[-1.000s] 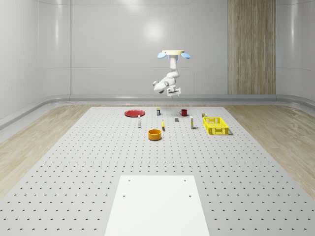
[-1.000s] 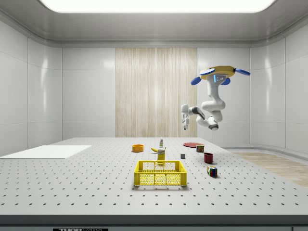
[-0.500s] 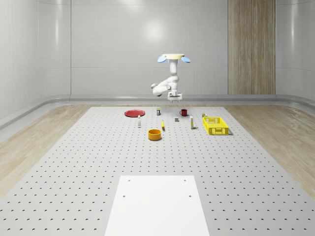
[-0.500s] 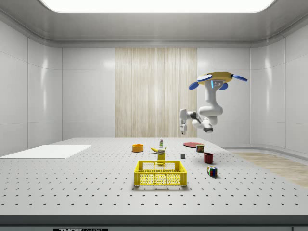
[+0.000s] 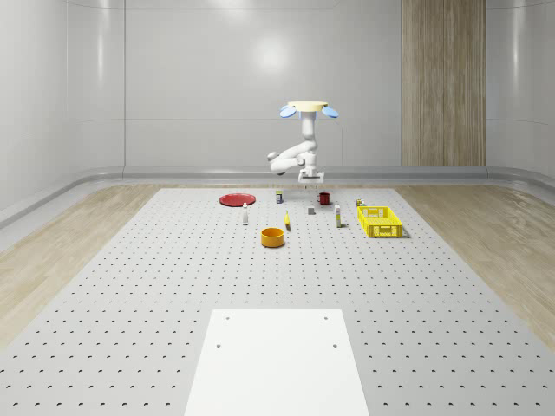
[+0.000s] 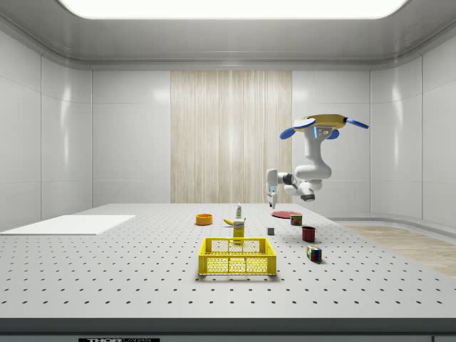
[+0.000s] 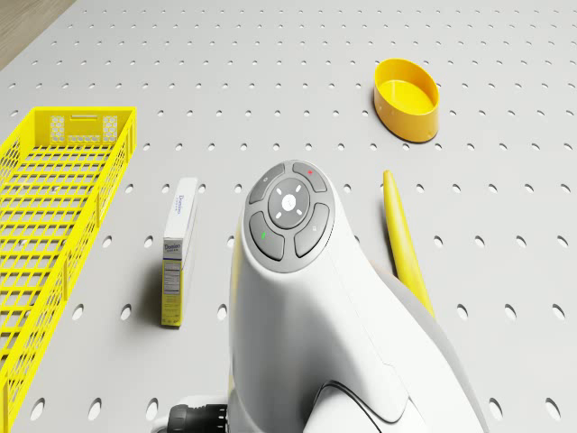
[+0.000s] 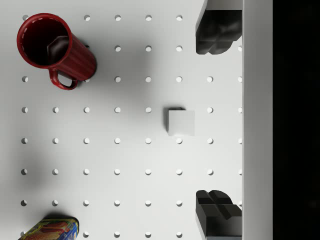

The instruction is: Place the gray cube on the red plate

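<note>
We see the yellow-bodied quadrotor drone [image 5: 308,108] hovering above the far end of the perforated white table [image 5: 173,286], its two-finger gripper [image 8: 216,122] hanging over the small gray cube [image 8: 181,122] with fingers [image 8: 216,32] spread wide (nothing between them). The cube sits on the table beside the dark red mug [image 8: 55,47], well apart from the flat red plate [image 5: 236,199] near the far edge.
</note>
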### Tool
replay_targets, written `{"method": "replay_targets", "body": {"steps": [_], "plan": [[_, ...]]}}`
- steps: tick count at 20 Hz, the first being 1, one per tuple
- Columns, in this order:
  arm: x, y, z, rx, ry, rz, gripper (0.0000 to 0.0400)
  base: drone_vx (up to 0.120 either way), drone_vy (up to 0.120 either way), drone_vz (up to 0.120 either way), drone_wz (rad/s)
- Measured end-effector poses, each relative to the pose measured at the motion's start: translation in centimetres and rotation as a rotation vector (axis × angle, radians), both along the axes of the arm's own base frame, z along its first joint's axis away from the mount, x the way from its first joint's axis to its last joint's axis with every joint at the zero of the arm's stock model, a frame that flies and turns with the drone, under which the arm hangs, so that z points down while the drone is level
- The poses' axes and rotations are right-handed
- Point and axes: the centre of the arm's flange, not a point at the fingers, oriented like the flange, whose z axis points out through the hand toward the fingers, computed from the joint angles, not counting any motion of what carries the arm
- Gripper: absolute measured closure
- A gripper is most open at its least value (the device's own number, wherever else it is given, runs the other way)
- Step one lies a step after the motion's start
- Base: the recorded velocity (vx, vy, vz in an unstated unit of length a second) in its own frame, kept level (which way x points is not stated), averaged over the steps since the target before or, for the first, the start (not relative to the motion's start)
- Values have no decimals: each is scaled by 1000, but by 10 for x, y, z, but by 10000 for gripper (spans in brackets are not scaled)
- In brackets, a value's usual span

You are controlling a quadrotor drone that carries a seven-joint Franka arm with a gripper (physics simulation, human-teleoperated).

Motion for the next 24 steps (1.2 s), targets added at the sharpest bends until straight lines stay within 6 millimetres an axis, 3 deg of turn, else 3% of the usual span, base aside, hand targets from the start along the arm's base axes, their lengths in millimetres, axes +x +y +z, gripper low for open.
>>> {"method": "replay_targets", "body": {"steps": [21, 24], "plan": [[0, 0, 0, -4, 0, 0, 0, 6, 0, -120, 0], [0, 0, 5, -4, 0, 0, 0, 0, 0, -27, 0]]}}
